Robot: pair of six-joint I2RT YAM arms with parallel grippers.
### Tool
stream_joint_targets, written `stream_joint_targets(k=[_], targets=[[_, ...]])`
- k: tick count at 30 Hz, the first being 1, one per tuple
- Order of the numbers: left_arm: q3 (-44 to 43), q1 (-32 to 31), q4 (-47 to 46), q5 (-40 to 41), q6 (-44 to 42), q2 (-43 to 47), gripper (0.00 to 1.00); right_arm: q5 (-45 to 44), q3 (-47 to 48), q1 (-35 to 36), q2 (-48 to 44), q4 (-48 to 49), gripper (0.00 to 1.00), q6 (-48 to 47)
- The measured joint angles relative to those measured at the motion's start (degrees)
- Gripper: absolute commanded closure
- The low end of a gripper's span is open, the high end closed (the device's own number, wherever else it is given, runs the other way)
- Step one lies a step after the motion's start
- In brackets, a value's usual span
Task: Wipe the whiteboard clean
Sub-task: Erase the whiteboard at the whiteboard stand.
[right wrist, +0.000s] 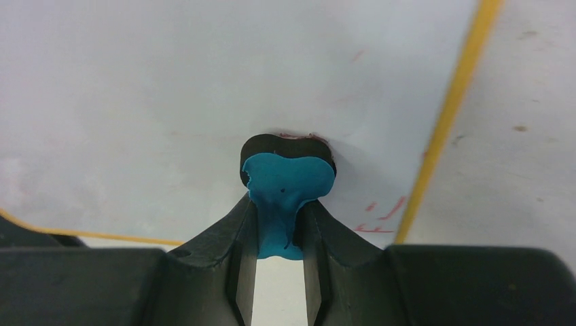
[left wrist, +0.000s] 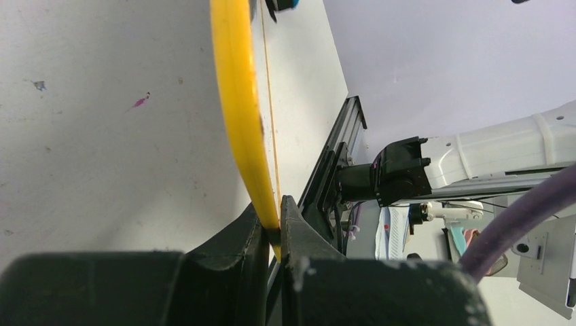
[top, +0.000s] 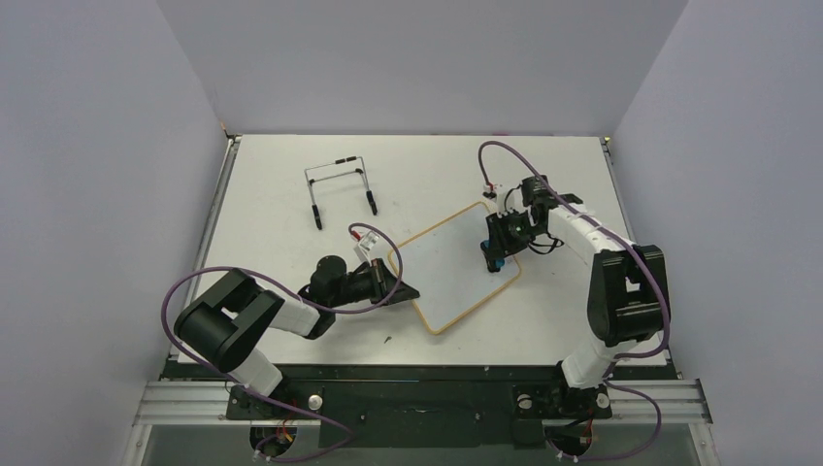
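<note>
On whiteboard (top: pixel 451 267): right fingers (right wrist: pixel 231 248) grip blue, perhaps foam eraser (right wrist: pixel 286 178); left fingers (left wrist: pixel 234 248) pinch rim (left wrist: pixel 234 102).

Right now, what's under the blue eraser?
The whiteboard: the eraser appears pressed against it, with red marks beside it. Any ink beneath its pad is covered.

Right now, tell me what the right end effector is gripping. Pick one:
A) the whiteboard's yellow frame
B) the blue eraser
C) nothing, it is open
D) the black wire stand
B. In the right wrist view, the right end effector is closed on the blue eraser, whose dark pad sits against the whiteboard.
</note>
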State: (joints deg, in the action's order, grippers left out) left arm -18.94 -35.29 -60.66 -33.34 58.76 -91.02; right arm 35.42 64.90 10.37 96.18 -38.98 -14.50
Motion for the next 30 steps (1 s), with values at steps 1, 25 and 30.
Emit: stream_joint_targets(k=[1, 25, 30], targets=[[0.0, -0.1, 0.0, -0.2, 0.0, 0.0, 1.00, -0.9, 0.2, -0.6, 0.0, 0.7, 1.00, 0.3], [0.0, 0.2, 0.0, -1.3, 1.7, 0.0, 1.00, -9.9, -1.9, -1.9, 1.5, -2.9, 1.00, -5.3], [0.0, 0.2, 0.0, -1.2, 1.6, 0.0, 1.00, -9.5, -1.5, -0.1, 1.0, -5.0, 1.00, -4.4]])
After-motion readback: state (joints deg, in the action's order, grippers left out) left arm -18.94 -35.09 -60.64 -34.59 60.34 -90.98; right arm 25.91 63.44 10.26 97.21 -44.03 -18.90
